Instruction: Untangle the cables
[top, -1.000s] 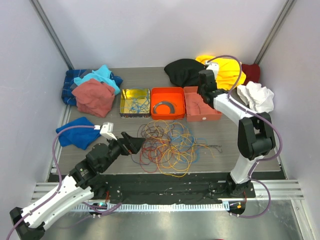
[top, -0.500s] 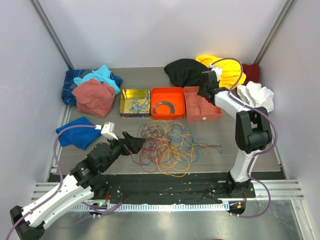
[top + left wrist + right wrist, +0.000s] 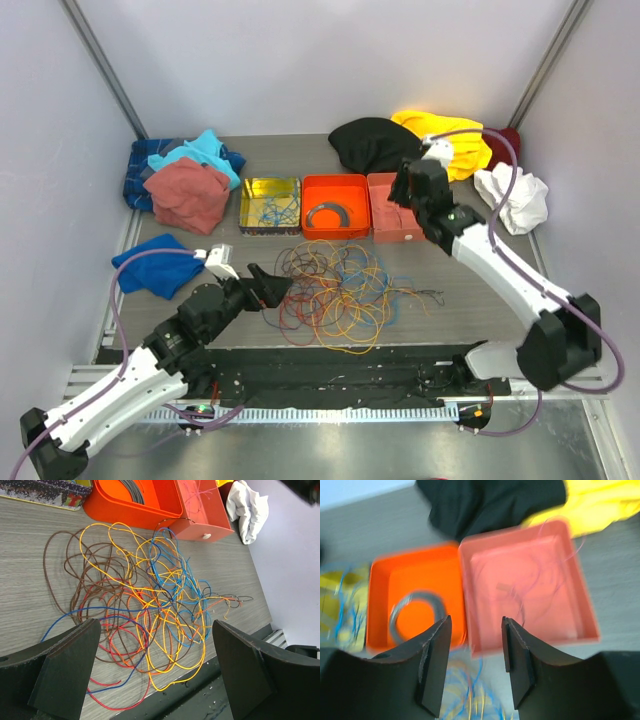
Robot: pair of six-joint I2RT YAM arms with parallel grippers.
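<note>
The cables (image 3: 335,290) lie in a loose tangle of yellow, orange, blue, red and brown wires on the table's front middle. My left gripper (image 3: 272,288) hovers at the tangle's left edge, open wide and empty. In the left wrist view the cables (image 3: 150,605) spread out just beyond the open left gripper (image 3: 155,625). My right gripper (image 3: 403,197) hangs over the pink tray (image 3: 405,236), open, with nothing between its fingers. In the blurred right wrist view the right gripper (image 3: 475,622) frames the tray's near edge, with the cables (image 3: 470,700) below it.
The pink tray (image 3: 580,605) holds a few thin wires. Left of it stand an orange tray (image 3: 310,205) with a grey strip (image 3: 328,212) and a yellow tin (image 3: 270,205) holding wires. Heaps of cloth lie along the back and sides: black (image 3: 370,145), yellow (image 3: 455,145), white (image 3: 520,195), red (image 3: 188,195), blue (image 3: 150,265).
My right arm has swung up and forward from the back, over the pink tray, and its jaws have opened. The left arm and the tangle have not moved.
</note>
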